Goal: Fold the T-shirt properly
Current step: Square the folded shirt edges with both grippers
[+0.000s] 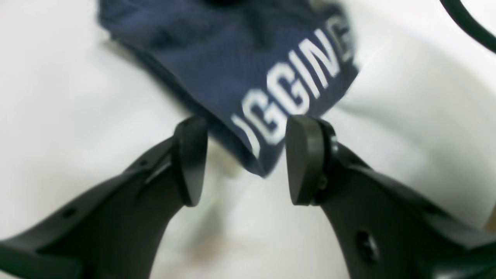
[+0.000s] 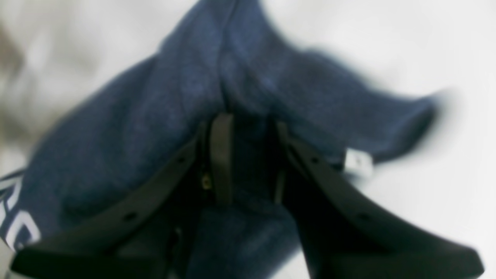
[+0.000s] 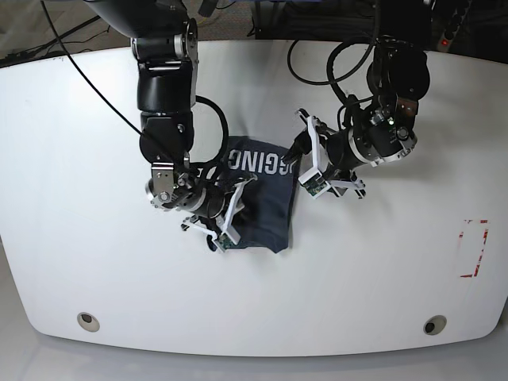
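Note:
The dark slate-blue T-shirt (image 3: pixel 266 210) lies folded into a rough rectangle at the middle of the white table, with its white lettering (image 3: pixel 254 163) along the far edge. In the right wrist view my right gripper (image 2: pixel 250 155) is shut on a fold of the T-shirt (image 2: pixel 155 135), and the white neck tag (image 2: pixel 358 162) shows just to its right. In the left wrist view my left gripper (image 1: pixel 248 161) is open, with a lettered corner of the T-shirt (image 1: pixel 217 58) lying between its fingertips. In the base view the left gripper (image 3: pixel 299 151) is at the shirt's far right edge and the right gripper (image 3: pixel 240 189) is over its left part.
The white table (image 3: pixel 95 278) has a red marked rectangle (image 3: pixel 474 248) near its right edge and two round holes (image 3: pixel 88 321) near the front edge. A black cable (image 1: pixel 469 23) hangs at the upper right of the left wrist view. Cables run behind both arms.

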Action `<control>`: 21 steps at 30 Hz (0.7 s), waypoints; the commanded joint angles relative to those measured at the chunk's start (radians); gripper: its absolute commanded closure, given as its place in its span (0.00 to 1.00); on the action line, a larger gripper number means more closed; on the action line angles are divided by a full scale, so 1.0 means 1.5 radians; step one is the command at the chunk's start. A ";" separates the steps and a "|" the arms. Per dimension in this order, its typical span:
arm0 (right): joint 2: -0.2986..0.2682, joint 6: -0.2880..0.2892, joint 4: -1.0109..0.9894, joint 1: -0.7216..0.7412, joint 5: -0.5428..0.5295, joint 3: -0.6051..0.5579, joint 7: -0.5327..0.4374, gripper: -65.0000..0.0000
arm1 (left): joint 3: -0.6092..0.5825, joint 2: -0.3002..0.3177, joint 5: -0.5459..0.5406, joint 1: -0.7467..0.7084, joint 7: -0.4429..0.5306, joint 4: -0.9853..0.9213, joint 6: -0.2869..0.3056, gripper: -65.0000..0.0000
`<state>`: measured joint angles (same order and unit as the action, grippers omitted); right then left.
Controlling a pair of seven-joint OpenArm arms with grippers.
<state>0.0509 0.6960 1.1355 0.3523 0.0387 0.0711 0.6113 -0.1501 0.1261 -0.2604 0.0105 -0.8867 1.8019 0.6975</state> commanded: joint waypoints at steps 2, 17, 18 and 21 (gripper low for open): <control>-0.002 0.001 -0.051 0.029 -0.006 0.001 -0.047 0.80 | 0.000 0.001 -0.011 0.007 0.016 0.013 0.000 0.53; -0.003 0.001 0.177 0.017 -0.011 0.003 0.089 0.80 | -0.009 0.007 -0.011 0.024 0.019 0.010 0.000 0.53; -0.005 0.001 0.197 0.017 -0.011 0.003 0.099 0.80 | -0.015 -0.005 -0.006 0.036 0.019 0.009 0.000 0.53; -0.009 0.001 0.232 0.015 -0.008 0.015 0.126 0.80 | -0.050 -0.017 0.036 0.059 0.019 -0.017 0.000 0.53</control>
<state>0.0410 0.6971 1.4433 0.3500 0.0395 0.0784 0.8021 -0.2062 0.1104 -0.2245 0.0746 -0.8806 1.7897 0.6975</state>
